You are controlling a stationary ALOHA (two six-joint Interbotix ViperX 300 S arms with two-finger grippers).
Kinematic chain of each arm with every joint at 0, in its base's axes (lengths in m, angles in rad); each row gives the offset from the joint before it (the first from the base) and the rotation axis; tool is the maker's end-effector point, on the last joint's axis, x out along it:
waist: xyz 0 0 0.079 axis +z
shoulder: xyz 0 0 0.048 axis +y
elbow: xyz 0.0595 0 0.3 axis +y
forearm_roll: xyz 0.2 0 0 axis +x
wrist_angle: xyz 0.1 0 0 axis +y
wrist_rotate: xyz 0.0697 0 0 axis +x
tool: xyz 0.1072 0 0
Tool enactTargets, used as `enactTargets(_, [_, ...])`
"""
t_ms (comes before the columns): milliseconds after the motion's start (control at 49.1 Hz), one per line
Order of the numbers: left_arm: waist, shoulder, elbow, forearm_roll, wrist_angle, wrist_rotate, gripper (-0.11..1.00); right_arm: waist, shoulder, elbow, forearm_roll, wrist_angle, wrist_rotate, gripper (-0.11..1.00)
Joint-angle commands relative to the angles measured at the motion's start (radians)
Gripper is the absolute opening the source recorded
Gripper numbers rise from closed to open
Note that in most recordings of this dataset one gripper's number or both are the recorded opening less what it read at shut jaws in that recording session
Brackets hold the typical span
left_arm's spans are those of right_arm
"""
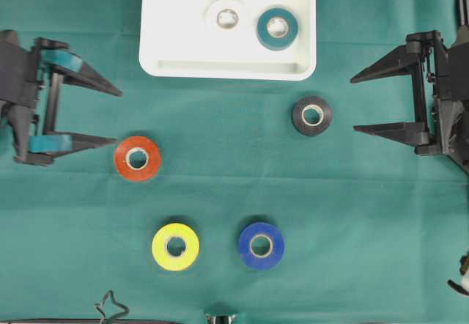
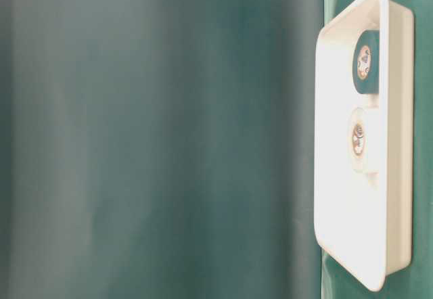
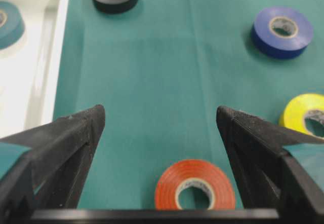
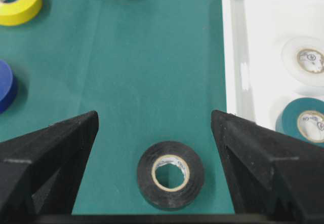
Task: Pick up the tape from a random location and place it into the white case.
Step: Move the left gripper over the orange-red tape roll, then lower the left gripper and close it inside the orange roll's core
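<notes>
1. Scene: the large shallow white rectangular plastic case [image 1: 176,38] sits at the far middle of the green-covered table [image 1: 366,221]. It already contains a white roll of tape [image 1: 226,18] and a teal roll of tape [image 1: 277,28], side by side and apart.
2. Rolls outside the case, all lying flat: an orange-red roll of tape [image 1: 137,158], a black roll of tape [image 1: 311,115], a yellow roll of tape [image 1: 175,247] and a blue roll of tape [image 1: 261,245].
3. Step in hand, judged: approach to a pick. The orange-red roll is the likely target of the left gripper [image 1: 117,116], since the left wrist view shows it centred between the two fingers.
4. Left gripper: spread wide, holding nothing. Its lower fingertip is just beside the orange-red roll in the overhead view; contact cannot be confirmed.
5. Right gripper [image 1: 353,104]: spread wide, holding nothing. The black roll lies between its fingers in the right wrist view, apart from both.
6. Procedure: keep the roll centred between the fingers, lower until the tips straddle the outer wall, then close across the full width.
7. Lift clear of the raised rim before moving over the case.
8. Release over bare floor of the case, away from the white and teal rolls.
</notes>
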Motion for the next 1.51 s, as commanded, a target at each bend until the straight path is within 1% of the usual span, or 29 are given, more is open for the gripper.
enactTargets(0, [-0.008, 0.048, -0.055, 0.000, -0.005, 0.002, 0.98, 0.002, 0.002, -0.012, -0.002, -0.005, -0.002, 0.87])
enactTargets(122, [-0.008, 0.086, -0.078, 0.000, 0.023, 0.002, 0.98, 0.002, 0.000, -0.014, -0.002, -0.005, -0.002, 0.87])
enactTargets(305, [-0.009, 0.080, -0.081, 0.000, 0.037, -0.012, 0.98, 0.002, 0.002, -0.014, -0.002, 0.000, -0.002, 0.87])
enactTargets(407, [-0.009, 0.077, -0.091, 0.000, 0.072, -0.017, 0.98, 0.002, 0.000, -0.014, -0.002, -0.002, -0.002, 0.87])
enactTargets(468, [-0.008, 0.077, -0.106, -0.002, 0.115, -0.023, 0.98, 0.002, 0.002, -0.014, -0.002, -0.002, -0.002, 0.87])
enactTargets(733, [-0.009, 0.109, -0.255, -0.002, 0.446, -0.026, 0.98, 0.002, 0.000, -0.015, -0.002, 0.006, -0.002, 0.87])
enactTargets(998, [-0.009, 0.209, -0.422, 0.003, 0.755, -0.026, 0.98, 0.002, 0.002, -0.017, -0.002, 0.014, -0.002, 0.87])
enactTargets(1100, [-0.009, 0.247, -0.485, 0.006, 0.854, -0.026, 0.98, 0.002, 0.000, -0.017, -0.002, 0.014, -0.002, 0.87])
enactTargets(1181, [-0.008, 0.270, -0.517, 0.006, 0.894, -0.025, 0.98, 0.002, 0.000, -0.017, -0.002, 0.018, -0.002, 0.87])
enactTargets(1263, [-0.009, 0.281, -0.534, 0.008, 0.908, -0.023, 0.98, 0.002, 0.002, -0.018, -0.002, 0.020, -0.002, 0.87])
enactTargets(1487, [-0.009, 0.282, -0.534, 0.008, 0.908, -0.023, 0.98, 0.002, 0.002, -0.018, -0.002, 0.028, -0.003, 0.87])
